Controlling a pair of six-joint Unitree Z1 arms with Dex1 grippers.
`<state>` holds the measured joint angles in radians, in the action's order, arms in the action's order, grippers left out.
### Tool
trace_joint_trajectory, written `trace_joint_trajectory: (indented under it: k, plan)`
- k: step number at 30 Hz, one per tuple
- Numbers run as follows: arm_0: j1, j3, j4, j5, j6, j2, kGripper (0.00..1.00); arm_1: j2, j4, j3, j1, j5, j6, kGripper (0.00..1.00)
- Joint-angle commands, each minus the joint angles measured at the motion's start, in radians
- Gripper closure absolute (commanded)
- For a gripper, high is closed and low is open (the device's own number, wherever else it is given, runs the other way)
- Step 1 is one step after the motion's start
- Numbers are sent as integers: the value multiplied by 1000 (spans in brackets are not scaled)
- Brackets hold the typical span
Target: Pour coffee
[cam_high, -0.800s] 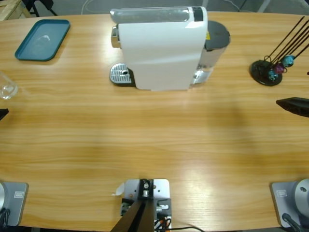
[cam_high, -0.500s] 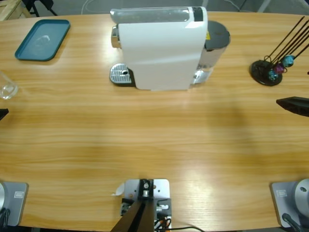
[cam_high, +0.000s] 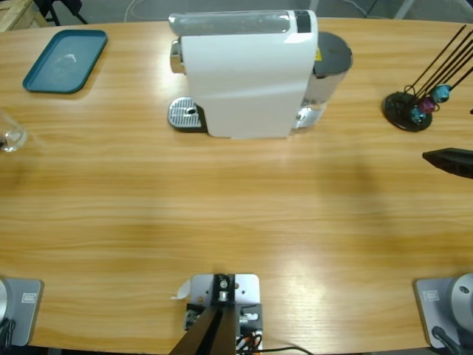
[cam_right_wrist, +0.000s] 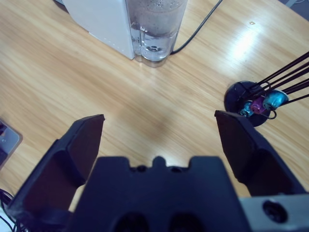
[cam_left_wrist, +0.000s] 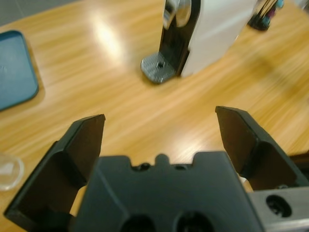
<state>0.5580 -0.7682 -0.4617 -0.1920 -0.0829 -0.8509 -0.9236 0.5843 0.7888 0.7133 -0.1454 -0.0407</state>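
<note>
Wooden table (cam_high: 236, 214), white coffee machine (cam_high: 244, 74), teal tray (cam_high: 65, 59).

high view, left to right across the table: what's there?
Clear glass cup → teal rectangular plastic tray → white coffee machine → black capsule stand with thin rods → black pincer tip at the right edge.

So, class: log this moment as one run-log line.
left gripper: open, empty | right gripper: open, empty | clear glass cup: table's left edge | white coffee machine: untouched
</note>
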Motion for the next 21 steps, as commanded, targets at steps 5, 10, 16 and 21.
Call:
trace_joint_trajectory:
  k: [5, 10, 16, 21]
  plan:
    - [-48, -492, -23, -278, -423, -578, 0, -4, -7, -33, 10, -10, 16, 0]
    - [-47, -488, 44, -333, -483, -695, 0, -4, -8, -34, 10, -10, 16, 0]
    - [-47, -491, 144, -453, -527, -855, 11, 17, -10, -40, 10, -7, 19, 0]
    - [-47, -513, 221, -527, -562, -940, 58, 28, -12, -43, 9, -8, 19, 0]
